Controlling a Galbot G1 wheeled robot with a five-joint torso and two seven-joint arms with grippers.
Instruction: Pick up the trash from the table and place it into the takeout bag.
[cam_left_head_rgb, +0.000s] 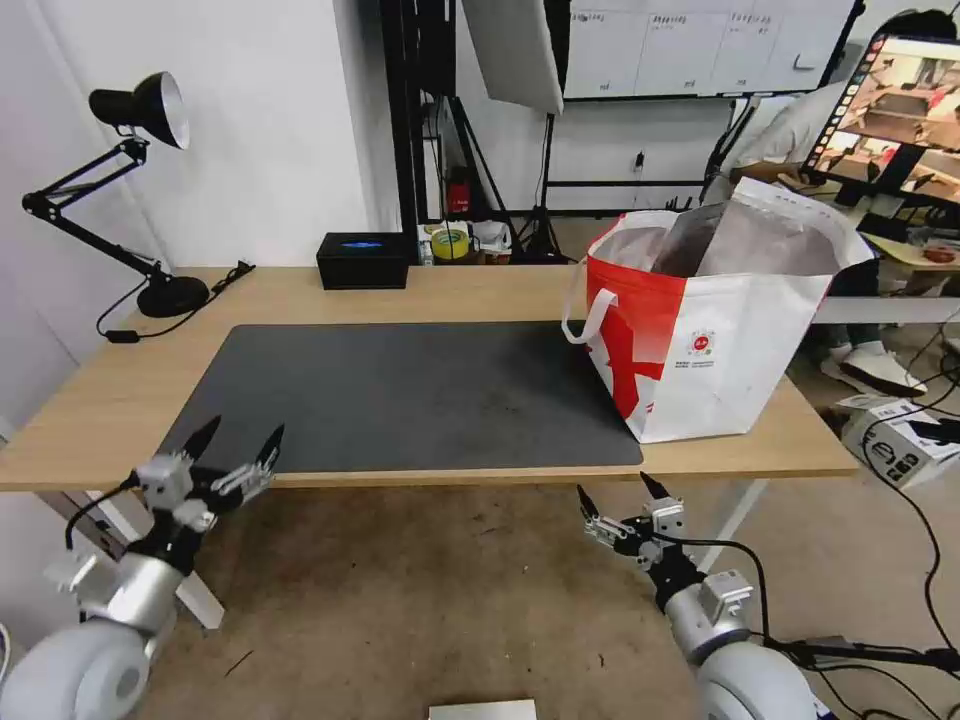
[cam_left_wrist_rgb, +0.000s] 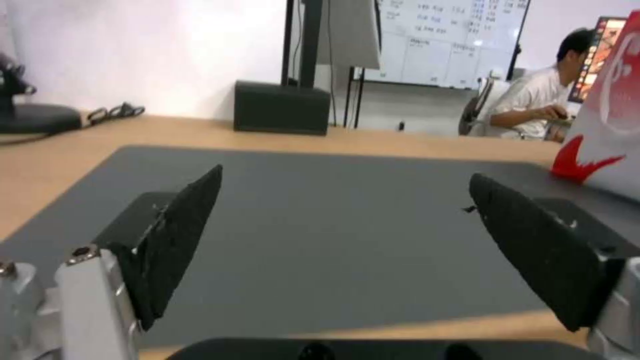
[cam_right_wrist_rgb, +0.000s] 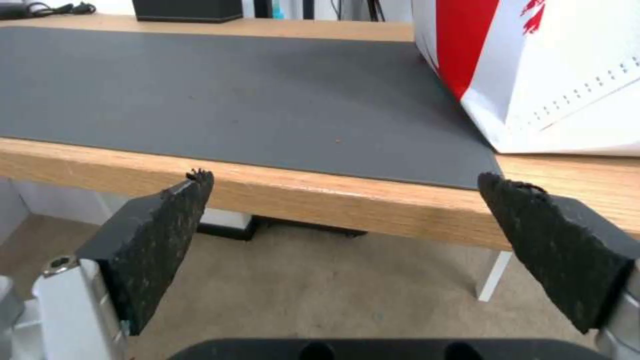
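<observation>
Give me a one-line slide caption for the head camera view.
Both claws, left and right, open and empty at the table's near edge; the takeout bag stands open at the mat's right end.

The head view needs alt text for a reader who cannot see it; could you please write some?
A white and red takeout bag stands open at the right end of a light-wood table, partly on a dark grey mat. The left gripper and right gripper hover open at the near edge.
</observation>
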